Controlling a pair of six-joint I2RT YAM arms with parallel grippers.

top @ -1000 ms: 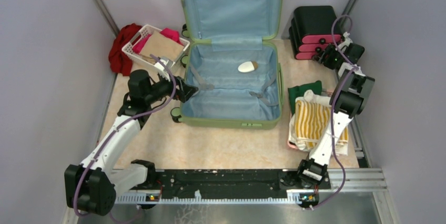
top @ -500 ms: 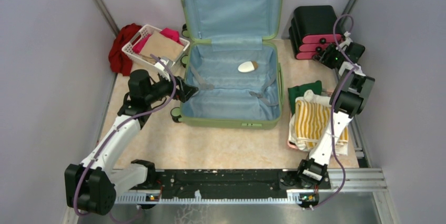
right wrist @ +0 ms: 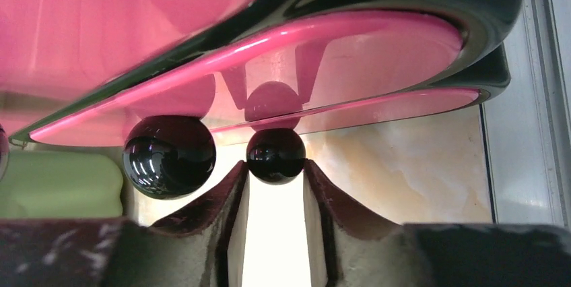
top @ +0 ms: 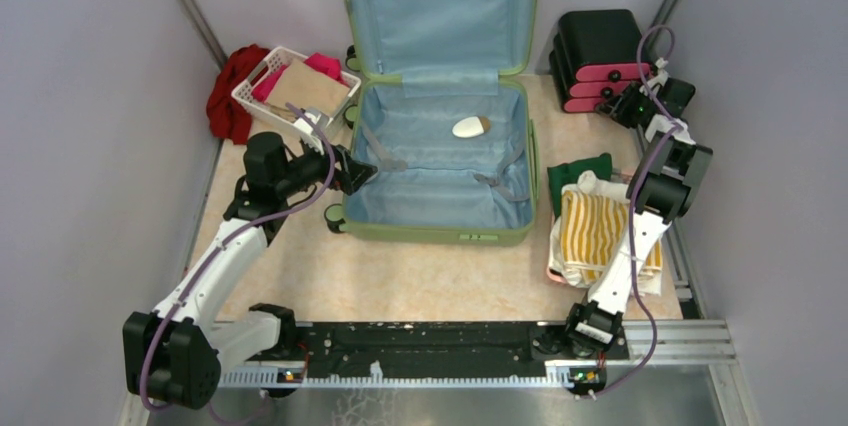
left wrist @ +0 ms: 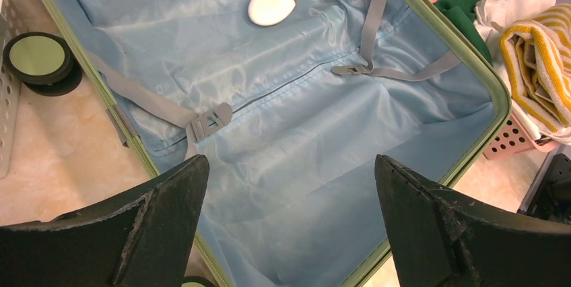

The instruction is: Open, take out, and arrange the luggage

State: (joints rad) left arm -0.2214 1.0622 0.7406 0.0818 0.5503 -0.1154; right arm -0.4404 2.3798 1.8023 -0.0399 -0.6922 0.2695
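The open green luggage (top: 440, 196) lies mid-counter (top: 400, 281), lid raised. The left claw (left wrist: 289, 166) hangs spread wide over its lining. The right claw (right wrist: 275, 166) pinches a black knob (right wrist: 275, 154) on the drawer box (top: 597, 58).

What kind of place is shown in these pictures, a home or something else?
Probably a robot test booth, not a home: plain walls enclose a table, two arms are bolted to a black rail, and the luggage lies open like a prop.
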